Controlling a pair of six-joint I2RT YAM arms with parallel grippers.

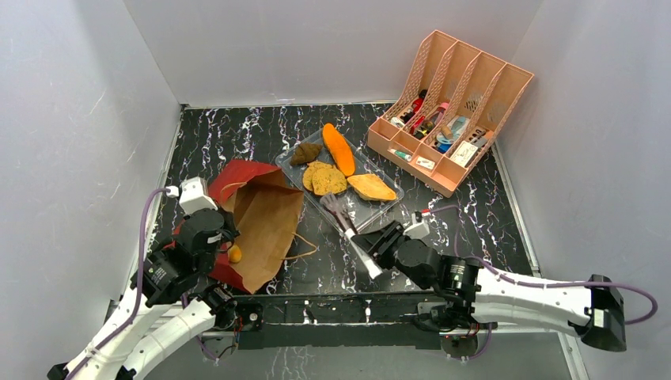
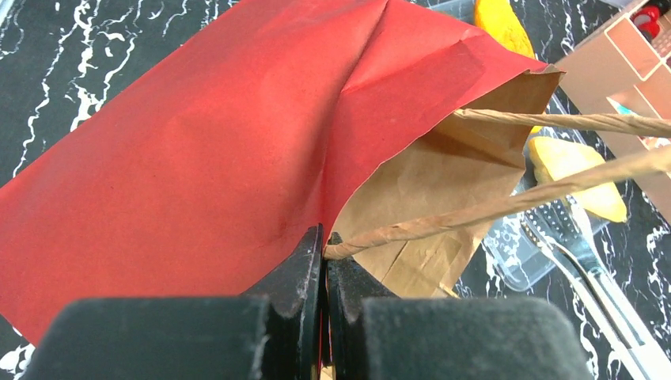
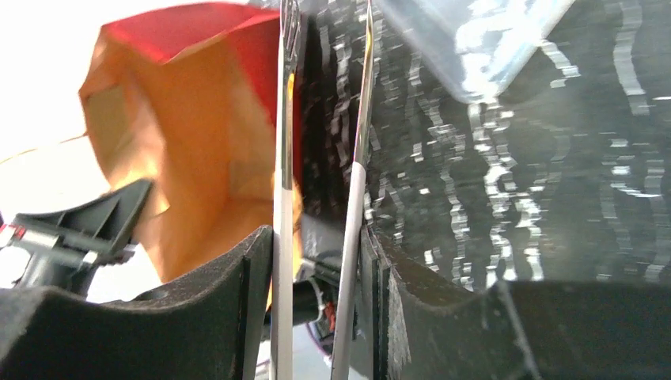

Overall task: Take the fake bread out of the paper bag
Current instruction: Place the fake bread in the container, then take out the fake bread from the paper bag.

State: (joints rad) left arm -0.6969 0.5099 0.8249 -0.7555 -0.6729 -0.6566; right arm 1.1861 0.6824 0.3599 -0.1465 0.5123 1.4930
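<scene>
Fake bread (image 1: 339,149) (orange and tan toy pieces) lies in the far clear plastic tray (image 1: 394,199). One orange bit (image 1: 234,253) sits at the glossy red paper bag (image 1: 269,214). Left claw (image 2: 324,253) pinches the bag tight. Right claw (image 3: 320,237) clamps metal tongs (image 1: 352,233), which may tear paper.

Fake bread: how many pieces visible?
6: dark lump, orange loaf, two tan rounds, tan wedge in the clear plastic tray; small orange piece against the red paper bag; more possibly inside.
</scene>
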